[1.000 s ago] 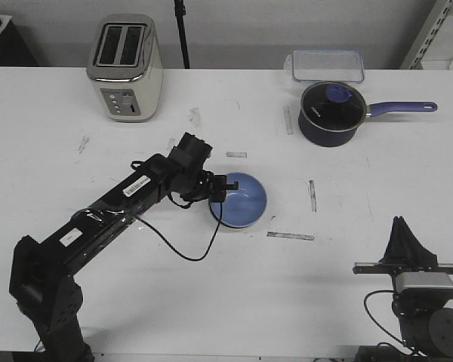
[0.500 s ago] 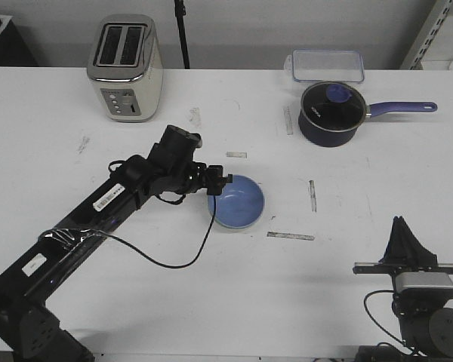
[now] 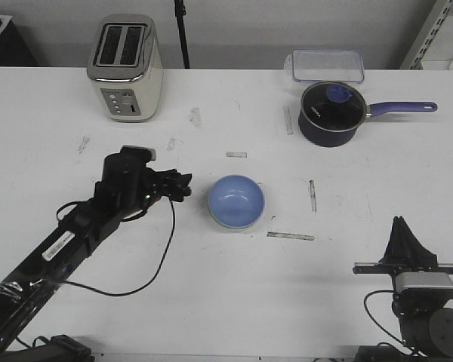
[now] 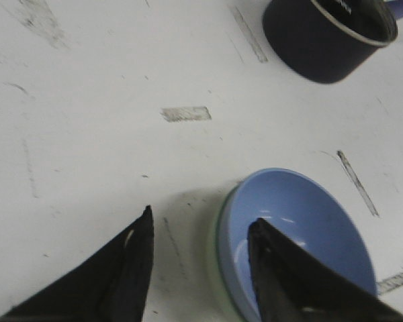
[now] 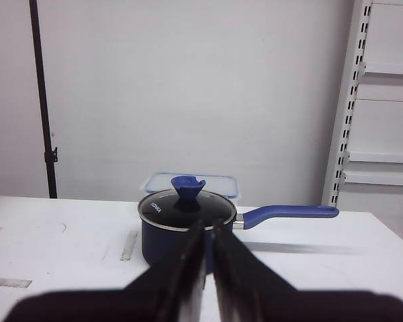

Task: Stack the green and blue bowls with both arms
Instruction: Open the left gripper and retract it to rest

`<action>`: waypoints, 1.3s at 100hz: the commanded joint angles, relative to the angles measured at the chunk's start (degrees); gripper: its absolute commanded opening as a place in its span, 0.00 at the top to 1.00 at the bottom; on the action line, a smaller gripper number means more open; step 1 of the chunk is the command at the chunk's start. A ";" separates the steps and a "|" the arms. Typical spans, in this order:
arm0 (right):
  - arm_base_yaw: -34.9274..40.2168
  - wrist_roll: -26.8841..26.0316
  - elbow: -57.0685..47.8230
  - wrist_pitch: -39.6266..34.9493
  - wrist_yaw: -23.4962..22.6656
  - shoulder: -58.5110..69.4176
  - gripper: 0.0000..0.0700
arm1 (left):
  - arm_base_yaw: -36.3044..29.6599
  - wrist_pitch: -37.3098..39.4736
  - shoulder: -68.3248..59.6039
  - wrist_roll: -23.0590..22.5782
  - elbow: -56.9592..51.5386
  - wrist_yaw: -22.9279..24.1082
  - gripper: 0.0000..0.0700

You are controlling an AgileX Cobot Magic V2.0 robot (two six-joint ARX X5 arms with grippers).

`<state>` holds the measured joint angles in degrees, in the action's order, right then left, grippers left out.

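The blue bowl (image 3: 237,200) sits nested inside the green bowl (image 4: 219,231) in the middle of the table; only a thin pale green rim shows under it. The blue bowl also shows in the left wrist view (image 4: 302,228). My left gripper (image 3: 184,185) is open and empty, to the left of the bowls and clear of them. In the left wrist view the left gripper (image 4: 200,225) has one finger in front of the bowl and the other over bare table. My right gripper (image 3: 402,228) is parked at the front right, its jaws close together and empty, as the right wrist view (image 5: 208,231) shows.
A navy saucepan (image 3: 331,113) with a glass lid and blue handle stands at the back right, with a clear lidded box (image 3: 327,65) behind it. A toaster (image 3: 126,68) stands at the back left. Tape marks (image 3: 290,236) lie around the bowls.
My left arm has drawn back to the left, away from the stacked bowls, with its gripper open. The bowls stay in place. The right arm has not moved.
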<state>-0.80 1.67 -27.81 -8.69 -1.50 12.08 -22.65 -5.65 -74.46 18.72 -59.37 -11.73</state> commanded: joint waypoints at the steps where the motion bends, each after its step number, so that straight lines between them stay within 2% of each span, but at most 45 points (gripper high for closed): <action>1: 0.04 -0.55 0.15 0.52 0.00 -0.09 0.98 | 1.42 5.27 2.60 -5.84 4.28 0.22 0.62; 11: 0.04 -0.55 0.15 0.52 0.00 -0.09 0.98 | 4.85 9.75 7.69 -13.25 10.69 0.24 0.75; 20: 0.04 -0.55 0.15 0.52 0.00 -0.09 0.98 | 7.74 11.87 11.76 -17.33 14.82 0.28 0.87; 24: 0.04 -0.55 0.15 0.52 0.00 -0.09 0.98 | 8.83 12.31 13.29 -18.23 16.11 0.28 0.91; 30: 0.04 -0.55 0.15 0.52 0.00 -0.09 0.98 | 10.67 13.42 15.80 -18.73 18.16 0.28 0.91; 53: 0.04 -0.55 0.15 0.52 0.00 -0.09 0.98 | 17.14 17.70 26.10 -18.71 26.08 0.31 1.00; 62: 0.04 -0.55 0.15 0.52 0.00 -0.09 0.98 | 18.64 17.62 30.14 -18.71 28.46 0.72 1.00; 85: 0.04 -0.55 0.15 0.52 0.00 -0.09 0.98 | 21.00 14.10 40.96 -17.55 32.79 6.19 1.00; 112: 0.04 -0.55 0.15 0.52 0.00 -0.09 0.98 | 21.73 5.62 50.56 -17.59 33.55 6.43 1.00; 130: 0.04 -0.55 0.15 0.52 0.00 -0.09 0.98 | 21.73 5.38 54.31 -17.57 33.53 6.38 1.00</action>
<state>-0.80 1.67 -27.81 -8.69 -1.50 12.08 -0.97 -0.95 -20.93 0.95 -25.85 -5.52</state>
